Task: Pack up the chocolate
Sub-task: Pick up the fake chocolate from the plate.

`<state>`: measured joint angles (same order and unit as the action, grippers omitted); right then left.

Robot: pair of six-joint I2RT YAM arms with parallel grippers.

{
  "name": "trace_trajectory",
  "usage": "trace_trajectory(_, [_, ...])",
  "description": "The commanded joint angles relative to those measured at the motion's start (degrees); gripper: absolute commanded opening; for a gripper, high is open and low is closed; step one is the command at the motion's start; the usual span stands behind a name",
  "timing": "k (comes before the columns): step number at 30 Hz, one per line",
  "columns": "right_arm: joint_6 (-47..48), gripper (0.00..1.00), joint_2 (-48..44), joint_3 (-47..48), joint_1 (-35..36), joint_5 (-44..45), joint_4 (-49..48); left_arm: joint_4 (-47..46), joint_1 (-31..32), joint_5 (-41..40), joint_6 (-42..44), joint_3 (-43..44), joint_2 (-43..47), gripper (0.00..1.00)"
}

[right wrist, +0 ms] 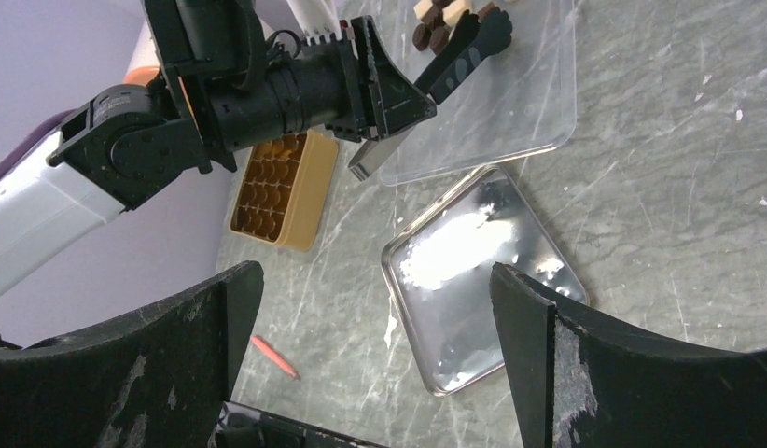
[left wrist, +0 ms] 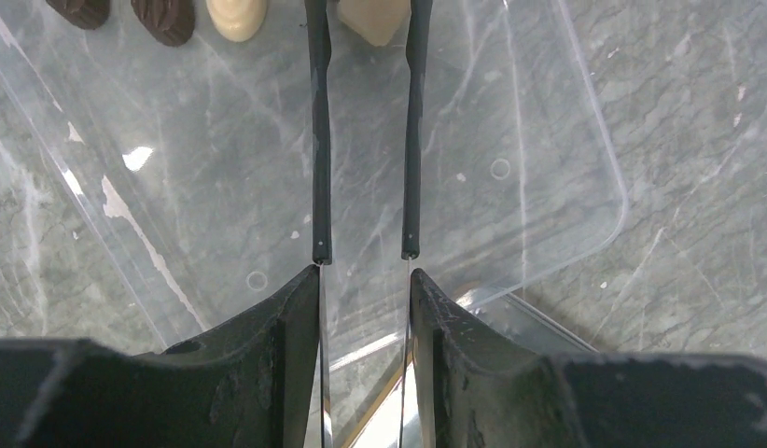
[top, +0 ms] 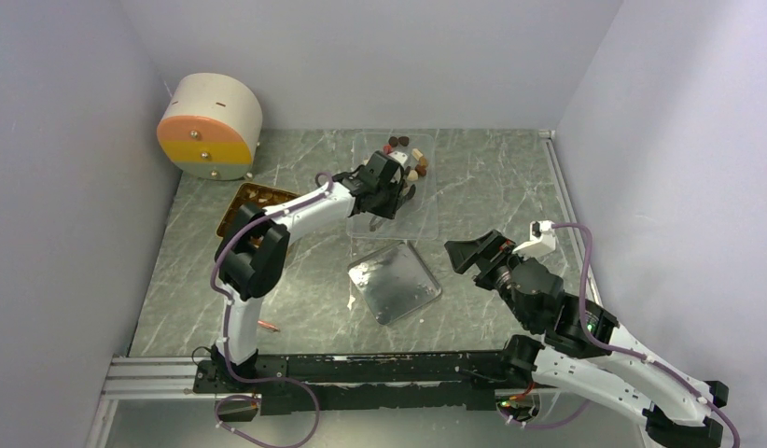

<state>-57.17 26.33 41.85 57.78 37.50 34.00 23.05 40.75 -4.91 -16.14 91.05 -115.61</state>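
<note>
The chocolate is a cluster of dark brown, mid brown and cream pieces at the far end of a clear plastic tray. My left gripper hovers over that tray, shut on black tongs whose two thin arms reach toward the pieces. In the left wrist view a cream piece lies between the tong tips, with dark and cream pieces to its left. From the right wrist, the tong tips are beside the chocolate. My right gripper stands open and empty, right of centre.
A golden-tan compartment box lies left of the clear tray, partly under my left arm. A shiny metal tray sits mid-table. A thin red pen lies near the left arm's base. A round cream, orange and yellow container stands back left.
</note>
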Motion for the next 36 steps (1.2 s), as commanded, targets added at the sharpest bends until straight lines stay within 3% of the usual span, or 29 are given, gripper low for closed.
trace_trajectory(1, [0.53,0.97,0.49,1.98,-0.03,1.74,-0.08,-1.73,0.35,2.42,0.4,2.63,0.31,0.43])
trace_trajectory(18, [0.65,0.97,-0.47,2.13,0.01,2.06,0.05,0.95,0.37,-1.72,1.73,5.65,-3.18,0.43])
trace_trajectory(36, [0.18,0.97,-0.97,1.16,-0.02,2.48,0.1,2.78,0.34,1.47,-1.08,4.18,0.8,0.4])
